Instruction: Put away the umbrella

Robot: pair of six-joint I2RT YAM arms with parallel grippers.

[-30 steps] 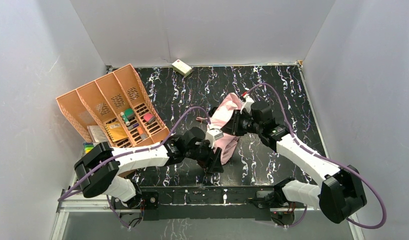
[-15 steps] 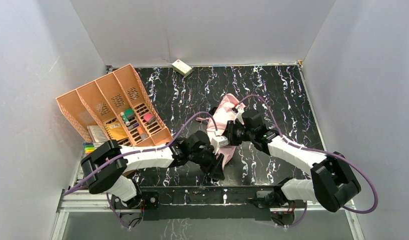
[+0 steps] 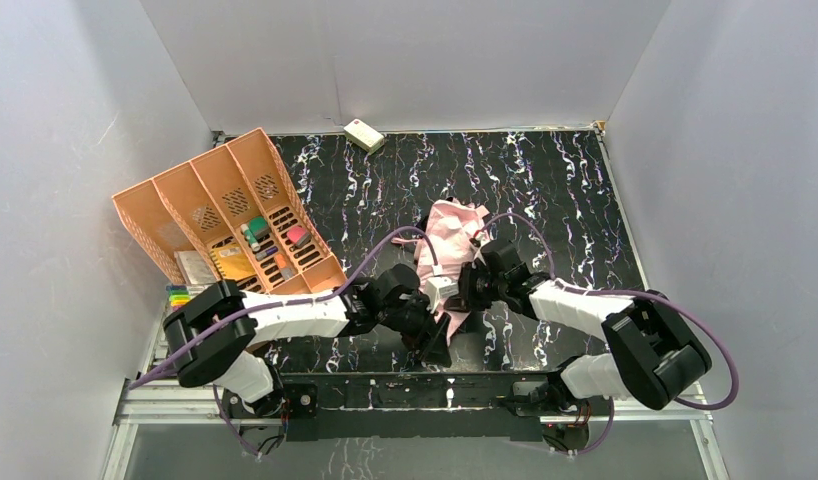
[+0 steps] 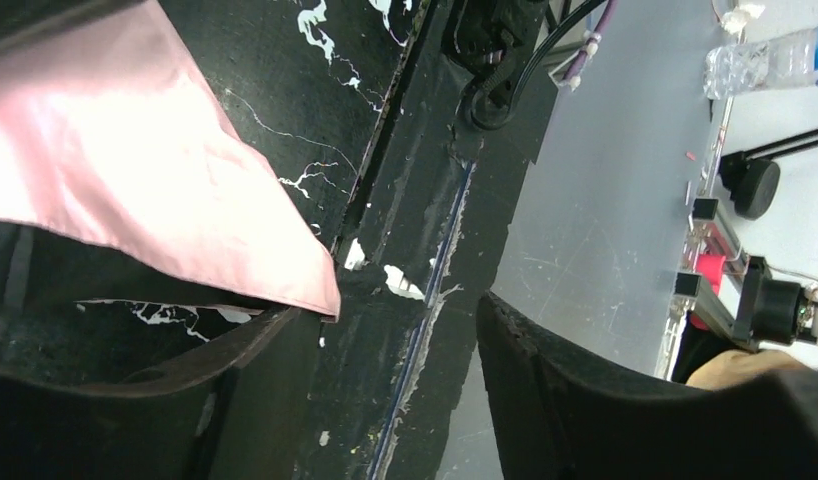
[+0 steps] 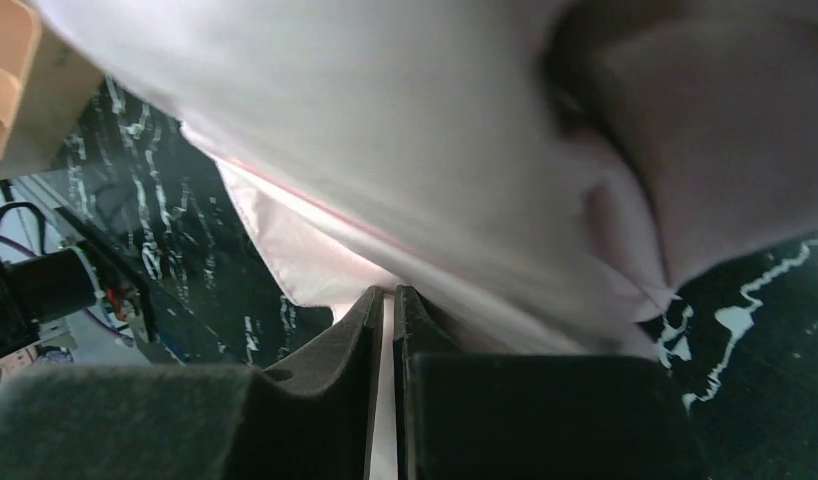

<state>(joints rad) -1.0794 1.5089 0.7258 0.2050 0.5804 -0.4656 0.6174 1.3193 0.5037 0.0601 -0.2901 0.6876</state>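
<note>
Both arms stretch low and inward, wrists almost nose to nose. Left gripper (image 4: 390,310) has its jaws apart; right gripper (image 5: 388,296) has jaws nearly closed, pinching the umbrella (image 5: 385,120) fabric.

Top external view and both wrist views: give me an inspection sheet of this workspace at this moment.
Surface: black marbled table, white scuffs along its near edge.
Job's things: umbrella, pink fabric bunched mid-table between the arms, not put away.
Clutter: orange organizer tilted at the left, small items in its compartments; cream box at the far edge.
Grippers: left gripper open, fabric edge beside one finger; right gripper shut on the pink fabric.
Cables: purple cable arcs over the left arm near the umbrella; another loops around the right arm.
Surroundings: plain grey walls; water bottle beyond the table.
</note>
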